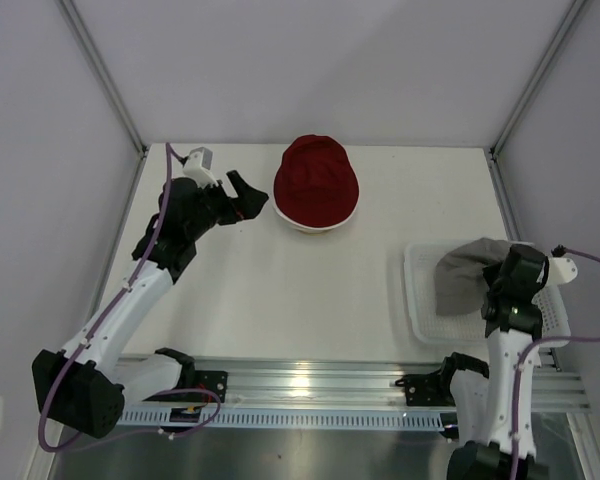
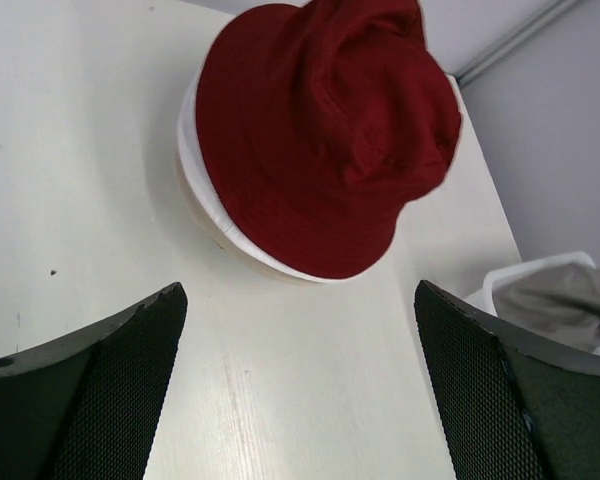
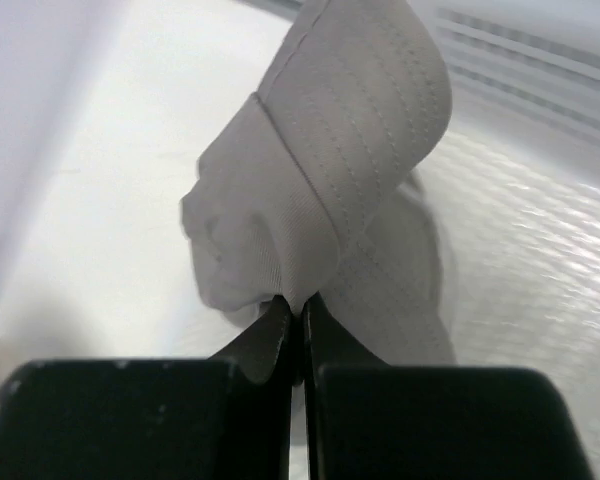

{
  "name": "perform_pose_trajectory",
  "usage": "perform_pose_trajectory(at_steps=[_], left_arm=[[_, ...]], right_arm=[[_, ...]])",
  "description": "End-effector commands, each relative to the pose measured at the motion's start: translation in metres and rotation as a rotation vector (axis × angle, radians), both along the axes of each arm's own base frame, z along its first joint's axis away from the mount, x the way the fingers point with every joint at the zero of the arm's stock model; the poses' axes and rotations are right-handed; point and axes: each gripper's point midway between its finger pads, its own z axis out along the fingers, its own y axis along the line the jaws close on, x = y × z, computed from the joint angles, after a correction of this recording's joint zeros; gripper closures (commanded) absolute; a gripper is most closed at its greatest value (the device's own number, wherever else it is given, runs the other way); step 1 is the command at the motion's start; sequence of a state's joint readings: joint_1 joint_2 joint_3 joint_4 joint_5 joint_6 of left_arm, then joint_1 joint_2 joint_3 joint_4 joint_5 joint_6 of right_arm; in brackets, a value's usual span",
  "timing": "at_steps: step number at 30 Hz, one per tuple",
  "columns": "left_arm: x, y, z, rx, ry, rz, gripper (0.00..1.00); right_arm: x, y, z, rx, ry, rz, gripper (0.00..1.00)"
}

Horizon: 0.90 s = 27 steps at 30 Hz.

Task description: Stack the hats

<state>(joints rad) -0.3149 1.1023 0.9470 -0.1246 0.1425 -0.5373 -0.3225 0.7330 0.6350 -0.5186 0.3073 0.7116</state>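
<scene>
Fabric sagged soft and light where your right gripper [image 3: 300,312] pinched the stitched brim of the grey hat [image 3: 330,190] at four o'clock, your left gripper [image 2: 295,295] gaping open.

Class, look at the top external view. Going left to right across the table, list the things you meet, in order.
left gripper → dark red hat → grey hat. Left out because they overlap: the cream-white hat under the red one, and the basket holding the grey one.
</scene>
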Motion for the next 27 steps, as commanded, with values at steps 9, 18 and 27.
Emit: perform_pose_trajectory(at_steps=[9,18,27], left_arm=[[-0.089,-0.091,0.103,-0.015,-0.293,-0.481,0.02],[-0.092,-0.160,0.087,0.010,-0.278,-0.648,0.03],[-0.066,-0.204,0.049,0.142,-0.315,-0.677,0.09]], right_arm=[[0.020,0.128,0.160,0.050,-0.437,0.741,1.00],[0.030,0.199,0.219,0.055,-0.608,1.109,1.00],[0.050,0.244,0.218,0.080,-0.575,1.252,1.00]])
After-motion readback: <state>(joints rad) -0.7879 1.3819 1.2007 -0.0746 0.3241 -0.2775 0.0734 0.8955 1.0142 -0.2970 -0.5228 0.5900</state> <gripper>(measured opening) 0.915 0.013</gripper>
